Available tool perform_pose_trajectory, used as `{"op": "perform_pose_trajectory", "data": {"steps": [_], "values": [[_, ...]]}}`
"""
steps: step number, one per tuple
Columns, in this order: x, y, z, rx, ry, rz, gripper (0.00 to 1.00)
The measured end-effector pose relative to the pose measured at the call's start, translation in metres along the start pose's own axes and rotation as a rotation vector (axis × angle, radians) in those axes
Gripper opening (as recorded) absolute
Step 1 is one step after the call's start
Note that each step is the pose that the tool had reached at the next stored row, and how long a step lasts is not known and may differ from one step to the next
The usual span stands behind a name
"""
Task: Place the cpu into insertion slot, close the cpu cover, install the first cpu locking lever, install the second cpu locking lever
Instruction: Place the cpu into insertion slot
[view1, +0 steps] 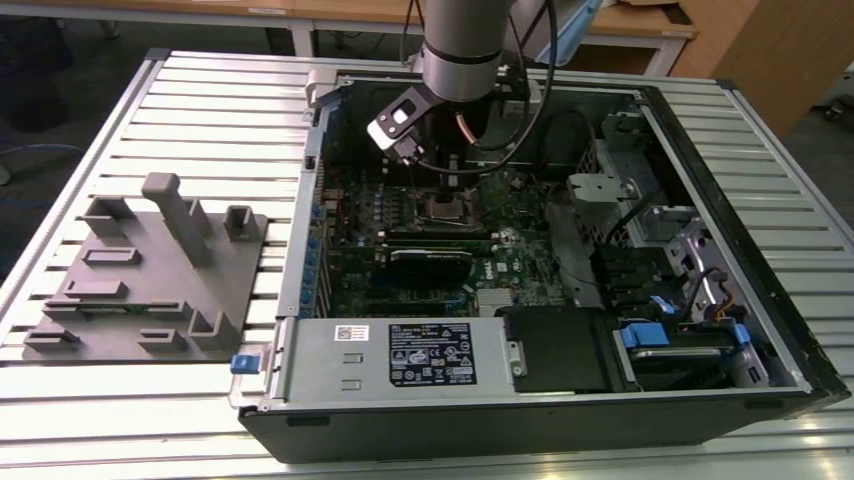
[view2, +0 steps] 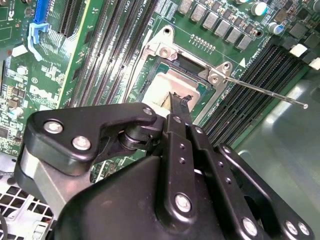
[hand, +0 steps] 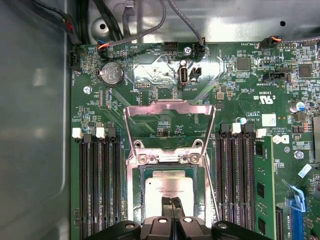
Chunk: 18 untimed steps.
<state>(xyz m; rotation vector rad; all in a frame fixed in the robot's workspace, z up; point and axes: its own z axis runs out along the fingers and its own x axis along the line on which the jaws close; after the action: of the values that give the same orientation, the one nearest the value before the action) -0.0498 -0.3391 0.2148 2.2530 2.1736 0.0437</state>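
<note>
We list the gripper (hand: 172, 201), fingers closed together on nothing, tips straight above the cpu (hand: 167, 186) seated in the insertion slot (hand: 131, 190), cpu cover (hand: 170, 105) lying open beyond it

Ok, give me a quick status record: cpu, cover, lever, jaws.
cpu: lying in the insertion slot
cpu cover: open, swung up off the slot
locking lever: free, angled out from the slot
jaws: shut, tips at the cpu's top; contact cannot be told
</note>
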Motion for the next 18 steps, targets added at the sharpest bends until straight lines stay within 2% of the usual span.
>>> {"op": "perform_pose_trajectory", "data": {"steps": [7, 18], "values": [[0.0, 0.0001, -0.0033, 0.0001, -0.0002, 0.0, 0.1], [0.0001, 0.0001, -0.0047, 0.0, -0.0002, 0.0, 0.1]]}}
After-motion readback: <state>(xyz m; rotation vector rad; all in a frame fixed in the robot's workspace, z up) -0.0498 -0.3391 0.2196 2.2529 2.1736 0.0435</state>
